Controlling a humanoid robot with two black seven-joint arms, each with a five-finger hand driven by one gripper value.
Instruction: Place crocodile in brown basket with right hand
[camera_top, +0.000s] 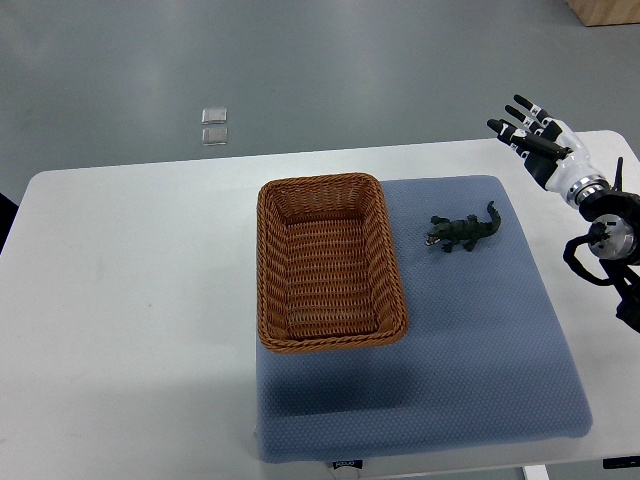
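Observation:
A small dark green toy crocodile (464, 232) lies on the blue mat (480, 340), just right of the basket, its snout toward the basket. The brown wicker basket (272, 270) stands on the mat's left part and holds nothing. My right hand (528, 130) hovers over the table's far right corner, up and to the right of the crocodile and well apart from it. Its black-tipped fingers are spread and hold nothing. My left arm does not show.
The white table (130, 300) carries the mat. Beyond its far edge, on the grey floor, sit two small clear squares (214, 125). A wooden piece (605, 10) shows at the top right corner.

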